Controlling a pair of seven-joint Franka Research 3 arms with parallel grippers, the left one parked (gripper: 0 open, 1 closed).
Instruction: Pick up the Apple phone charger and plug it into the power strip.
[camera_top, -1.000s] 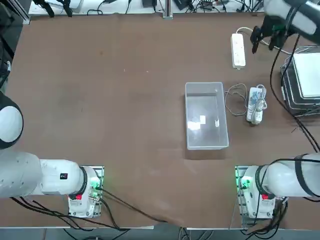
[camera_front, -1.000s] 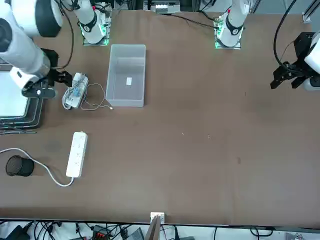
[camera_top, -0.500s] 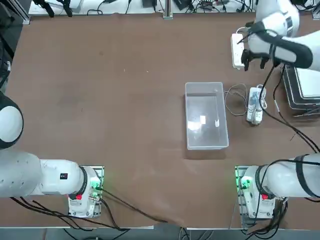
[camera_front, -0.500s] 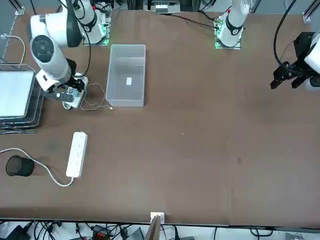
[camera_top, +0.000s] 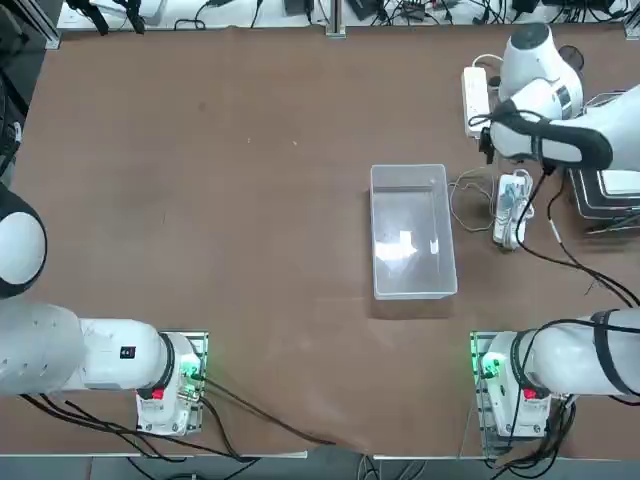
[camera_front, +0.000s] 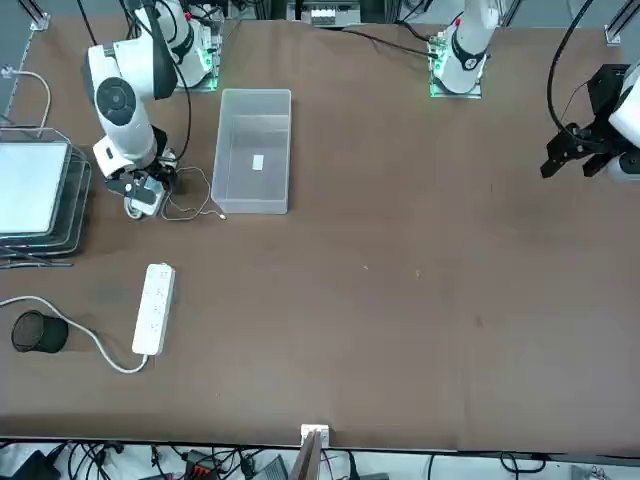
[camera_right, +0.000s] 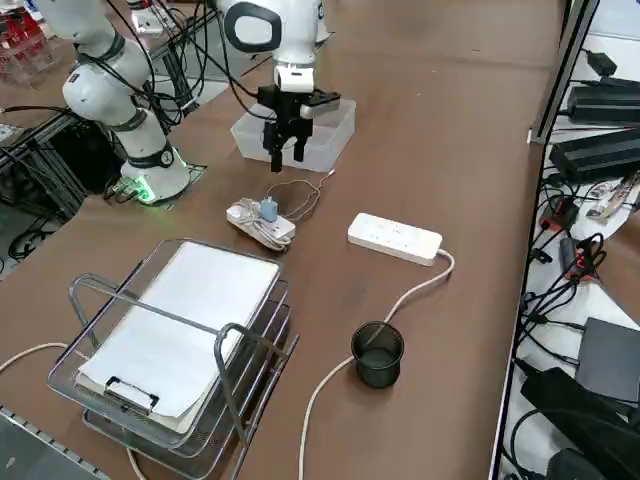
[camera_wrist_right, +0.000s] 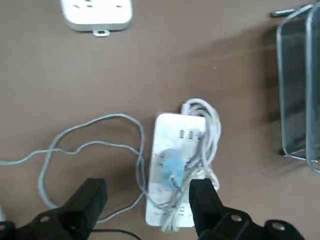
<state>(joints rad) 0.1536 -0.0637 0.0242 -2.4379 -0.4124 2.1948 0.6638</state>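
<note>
The power strip (camera_top: 477, 100) (camera_front: 153, 307) (camera_right: 395, 237) (camera_wrist_right: 96, 12) is a long white bar lying flat, with its thick cord at one end. The Apple phone charger's thin white cable (camera_top: 466, 195) (camera_wrist_right: 75, 150) loops on the table beside a shorter white strip (camera_top: 510, 210) (camera_wrist_right: 172, 170) that carries bundled cords and a blue plug. I cannot pick out the charger's cube among those cords. My right gripper (camera_right: 286, 158) (camera_wrist_right: 145, 215) (camera_front: 140, 183) hangs open just above the short strip and the cable loop, holding nothing.
A clear plastic bin (camera_top: 413, 232) (camera_right: 340, 125) stands close beside the cable loop. A wire tray (camera_right: 170, 340) with a white pad sits at the table's right edge. A black cup (camera_right: 378, 353) (camera_front: 30, 332) stands near the power strip's cord.
My right arm has come down over the short strip and cable loop. The gripper has stayed open; nothing on the table has moved.
</note>
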